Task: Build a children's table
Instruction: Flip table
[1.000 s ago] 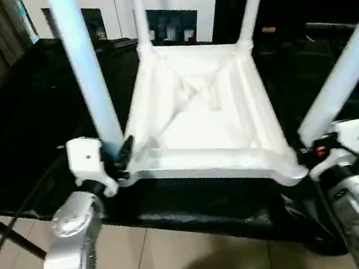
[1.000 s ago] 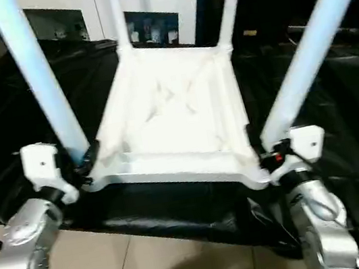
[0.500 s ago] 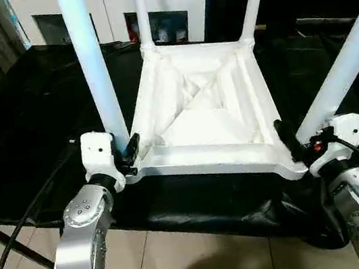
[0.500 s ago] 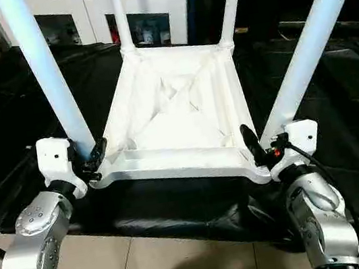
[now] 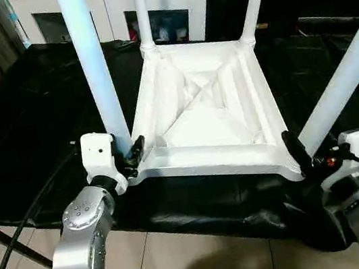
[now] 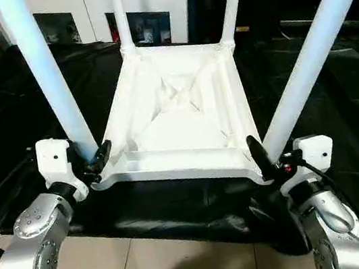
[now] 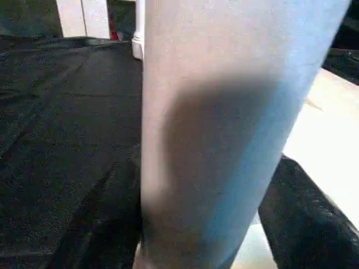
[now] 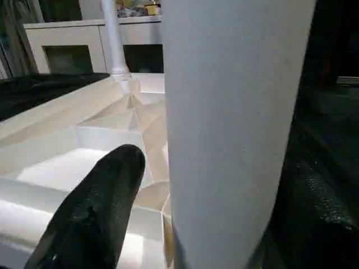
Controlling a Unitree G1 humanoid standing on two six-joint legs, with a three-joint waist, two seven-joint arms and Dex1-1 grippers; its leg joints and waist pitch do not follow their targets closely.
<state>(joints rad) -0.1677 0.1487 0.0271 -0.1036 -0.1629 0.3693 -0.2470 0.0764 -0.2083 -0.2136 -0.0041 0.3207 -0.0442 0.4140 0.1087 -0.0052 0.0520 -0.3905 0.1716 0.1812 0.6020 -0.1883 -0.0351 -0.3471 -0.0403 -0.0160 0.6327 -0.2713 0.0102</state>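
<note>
On the black-draped work surface (image 5: pixel 21 125) the children's table (image 5: pixel 206 106) is found inverted, top face down, with all four legs seated in the corner sockets and rising upward. As seen from the head camera, the near-left leg (image 5: pixel 95 66) stands at about 8 o'clock of the top and the near-right leg (image 5: pixel 341 78) at about 4 o'clock; the far pair are at 11 and 1 o'clock.

The left gripper (image 5: pixel 128 157) is set about the base of the near-left leg and the right gripper (image 6: pixel 269 158) about the base of the near-right leg. In both cases the fingers are parted on either side of the tube; whether they press on it cannot be told.

The piece is judged light, stiff, hollow plastic with a smooth, somewhat slippery finish. Hold is best taken low on the legs, close to the sockets, or at the ribbed rim, since high holds would lever the joints.
</note>
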